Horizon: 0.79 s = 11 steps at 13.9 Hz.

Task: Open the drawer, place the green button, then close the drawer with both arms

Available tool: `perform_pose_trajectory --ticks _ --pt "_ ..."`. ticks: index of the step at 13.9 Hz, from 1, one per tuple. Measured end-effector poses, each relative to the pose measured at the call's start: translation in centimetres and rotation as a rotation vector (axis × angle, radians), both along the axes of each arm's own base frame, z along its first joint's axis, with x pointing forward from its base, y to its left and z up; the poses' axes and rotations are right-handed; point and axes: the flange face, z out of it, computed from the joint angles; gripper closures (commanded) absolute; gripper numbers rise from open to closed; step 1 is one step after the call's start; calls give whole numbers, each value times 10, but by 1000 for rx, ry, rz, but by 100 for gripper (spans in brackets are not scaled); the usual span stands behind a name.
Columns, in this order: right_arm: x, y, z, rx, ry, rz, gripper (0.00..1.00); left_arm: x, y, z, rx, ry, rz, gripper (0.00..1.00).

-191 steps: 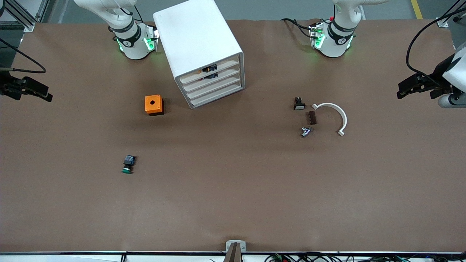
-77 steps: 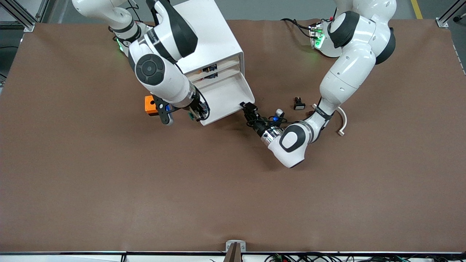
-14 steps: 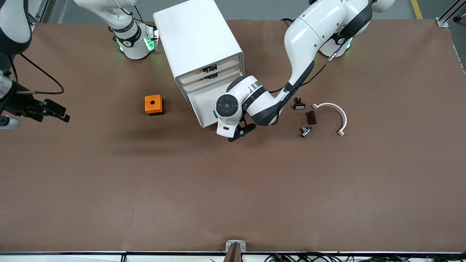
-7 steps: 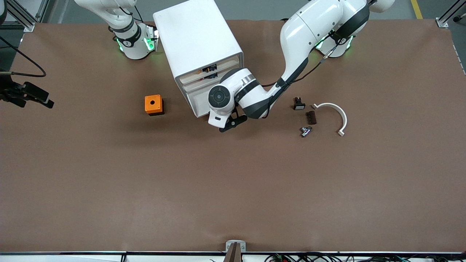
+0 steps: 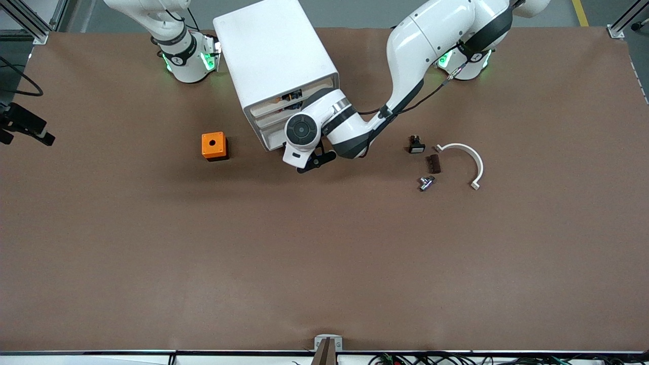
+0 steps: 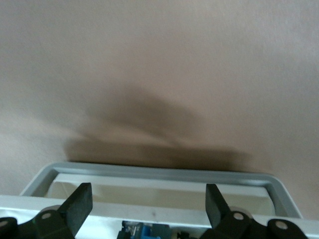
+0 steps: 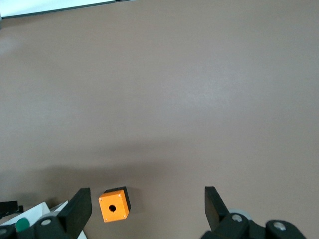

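Note:
The white cabinet (image 5: 276, 56) stands near the robots' bases. Its third drawer (image 5: 271, 133) sits in, about flush with the other fronts and mostly covered by my left wrist. My left gripper (image 5: 313, 161) is open right in front of the drawer. In the left wrist view my left gripper (image 6: 148, 204) straddles the drawer's grey-white rim (image 6: 149, 172). A blue and black bit (image 6: 149, 231), apparently the button's body, shows under a white bar. In the right wrist view a green round spot (image 7: 21, 224) shows beside the white corner. My right gripper (image 5: 30, 132) waits open in the air over the table edge at the right arm's end.
An orange cube with a hole (image 5: 214, 146) sits beside the cabinet toward the right arm's end, also in the right wrist view (image 7: 114, 204). Toward the left arm's end lie a small black switch (image 5: 416, 146), a brown block (image 5: 433, 163), a metal part (image 5: 425, 183) and a white arc (image 5: 469, 159).
My left arm has moved toward the cabinet and the drawer has slid in with it, from sticking out to about flush. My right gripper has drawn farther out over the table edge.

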Motion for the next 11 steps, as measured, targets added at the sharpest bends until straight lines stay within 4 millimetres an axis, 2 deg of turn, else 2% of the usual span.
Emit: perform_pose_trajectory --ticks 2,4,9,11 --pt "-2 3 10 -1 -4 7 0 -7 -4 -1 -21 29 0 0" --pt "0 6 9 -2 -2 11 0 -15 -9 -4 -57 85 9 0" --pt "16 4 -17 -43 39 14 0 -16 -8 -13 -109 144 -1 0" --pt "21 13 -24 -72 48 36 0 -15 -7 -13 -112 146 1 0"
